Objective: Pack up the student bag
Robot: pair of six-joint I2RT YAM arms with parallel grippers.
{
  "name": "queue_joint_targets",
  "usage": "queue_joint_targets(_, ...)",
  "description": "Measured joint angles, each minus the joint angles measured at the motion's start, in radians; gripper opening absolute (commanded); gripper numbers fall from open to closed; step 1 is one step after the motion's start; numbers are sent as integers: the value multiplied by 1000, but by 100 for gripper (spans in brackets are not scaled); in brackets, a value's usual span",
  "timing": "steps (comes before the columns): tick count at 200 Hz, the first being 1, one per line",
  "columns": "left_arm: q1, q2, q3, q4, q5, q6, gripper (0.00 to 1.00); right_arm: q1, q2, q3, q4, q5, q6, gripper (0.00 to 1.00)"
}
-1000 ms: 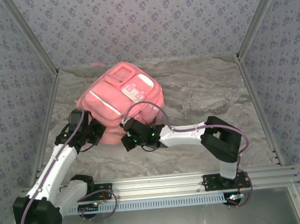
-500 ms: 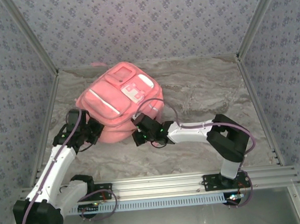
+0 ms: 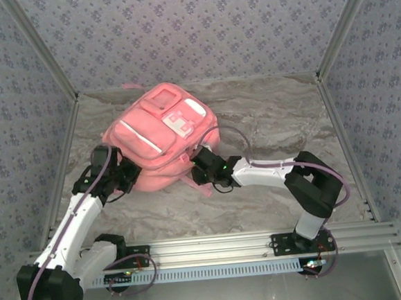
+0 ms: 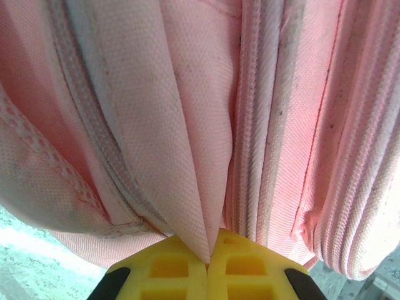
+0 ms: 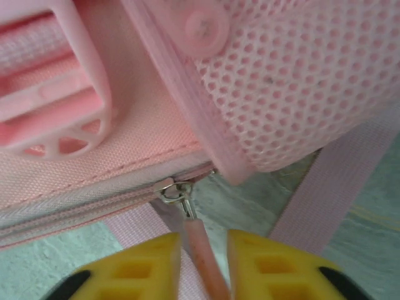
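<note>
One bag (image 3: 161, 136) lies on the table (image 3: 268, 131). Left gripper (image 4: 208, 262) — jaws pressed together, pinching a fabric fold. Right gripper (image 5: 203, 262) — jaws spread around one zipper pull (image 5: 199, 245).

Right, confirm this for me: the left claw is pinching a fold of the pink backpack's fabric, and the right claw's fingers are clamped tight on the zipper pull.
Not quite. The right claw is not clamped: the right wrist view shows the zipper pull lying in the gap between its parted yellow fingers. The rest holds: the left wrist view shows the left claw shut on a fold of the pink backpack.
</note>
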Motion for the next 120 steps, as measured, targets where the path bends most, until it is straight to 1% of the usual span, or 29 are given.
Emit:
queue_joint_targets(20,-19,17,0,5,-11,0,0,-1,-38,-22,3,29,-8,47)
queue_joint_targets(33,-35,29,1,13,-15,0,0,4,-80,-42,3,48,-20,48)
queue_joint_targets(50,-68,51,1,30,-18,-2,0,11,-170,-82,-2,81,-37,48)
queue_joint_targets(88,-208,166,49,72,-47,-19,0,-5,-420,-171,-37,196,-55,48)
queue_joint_targets(120,-328,358,167,120,-58,-39,0,-48,-571,-204,-93,272,-61,48)
